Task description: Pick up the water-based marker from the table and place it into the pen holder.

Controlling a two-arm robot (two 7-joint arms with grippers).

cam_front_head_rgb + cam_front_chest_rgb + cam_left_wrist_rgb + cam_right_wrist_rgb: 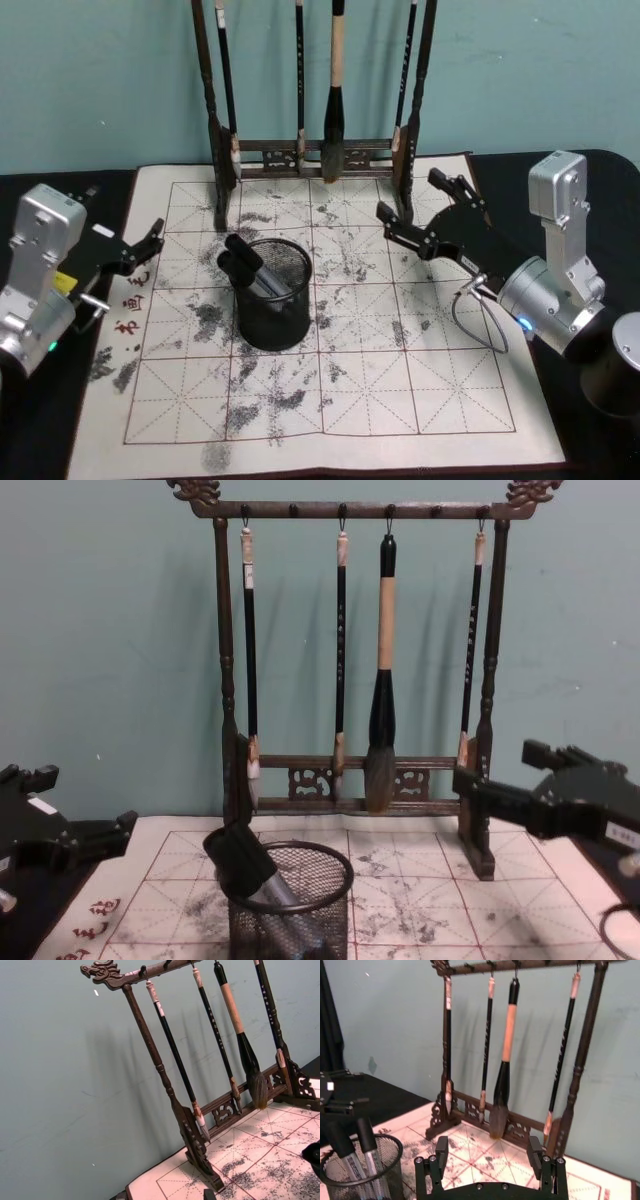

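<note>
The pen holder [273, 295] is black wire mesh, and the markers [252, 270] in it are grey with black caps. The mat [400, 360] is cream, ruled with a red grid and smeared with grey-black ink. The brush rack [350, 660] is dark brown wood against a teal wall [110, 630].

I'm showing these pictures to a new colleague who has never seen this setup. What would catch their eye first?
Probably the tall dark wooden rack of hanging calligraphy brushes at the back of the ink-stained gridded practice mat. Next, the round black wire-mesh pen holder in the mat's middle, with markers leaning inside. The open left gripper and open right gripper flank it.
</note>
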